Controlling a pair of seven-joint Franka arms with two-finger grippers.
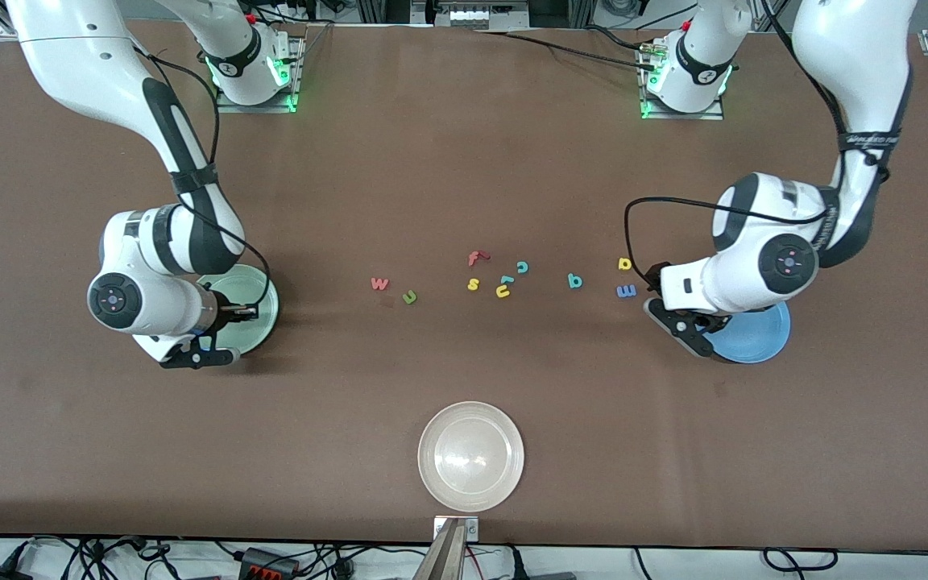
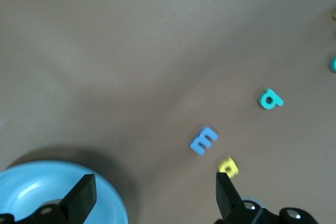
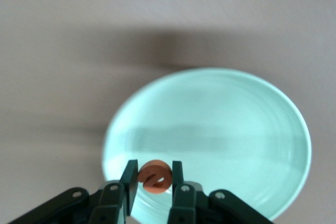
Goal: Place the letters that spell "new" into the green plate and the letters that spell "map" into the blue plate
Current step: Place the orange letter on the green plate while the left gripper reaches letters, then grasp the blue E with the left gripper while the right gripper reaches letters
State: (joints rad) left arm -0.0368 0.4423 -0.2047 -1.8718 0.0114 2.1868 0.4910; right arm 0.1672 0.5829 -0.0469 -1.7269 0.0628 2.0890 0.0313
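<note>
Right gripper [image 3: 153, 179] hangs over the green plate [image 3: 236, 129], jaws clamping the orange "e" [image 3: 154, 176]. Left gripper [image 2: 155, 195] hangs jaws wide beside the blue plate [image 2: 31, 187], near the blue "m" [image 2: 203, 140].

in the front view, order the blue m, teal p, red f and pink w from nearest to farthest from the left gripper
The left gripper is open, over the table beside the blue plate.
1. blue m, just beside it
2. teal p, next along the row
3. red f, mid-table
4. pink w, toward the right arm's end
</note>
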